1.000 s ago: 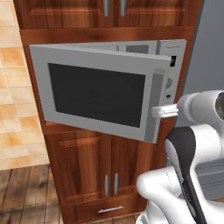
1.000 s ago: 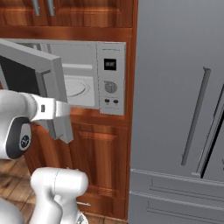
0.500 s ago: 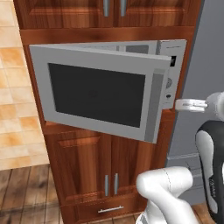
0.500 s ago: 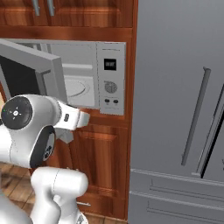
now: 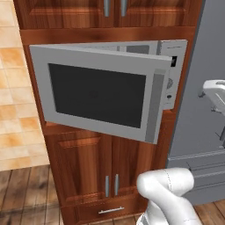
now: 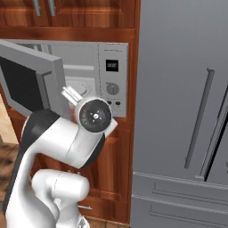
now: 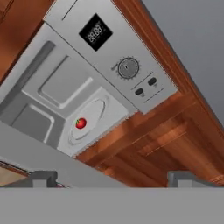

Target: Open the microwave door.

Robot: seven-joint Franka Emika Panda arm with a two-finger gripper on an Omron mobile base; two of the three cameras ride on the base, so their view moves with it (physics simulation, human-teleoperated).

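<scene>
The microwave [image 5: 172, 61] sits built into brown cabinets. The microwave door [image 5: 96, 94], grey with a dark window, stands swung out to the left, its bar handle [image 5: 154, 105] on the free edge. In the hand view my gripper [image 7: 114, 180] is open with nothing between its fingertips [image 7: 43, 178]. It looks at the control strip with its display [image 7: 95, 33] and dial [image 7: 128, 68]. The pale cavity [image 7: 65, 83] holds a small red thing [image 7: 81, 123] on the turntable. The door's grey edge [image 7: 43, 155] crosses just ahead of the fingers. My wrist [image 6: 94, 116] hangs right of the door.
A tall grey fridge [image 6: 178, 67] with a long bar handle [image 6: 198, 120] stands right of the microwave. Wooden cabinet doors [image 5: 88, 176] lie below and above it. A tiled wall [image 5: 13, 110] is on the left, over a wood floor.
My hand has drawn back to the right, away from the door's handle, and the arm has swung round. The door stands at the same angle as before.
</scene>
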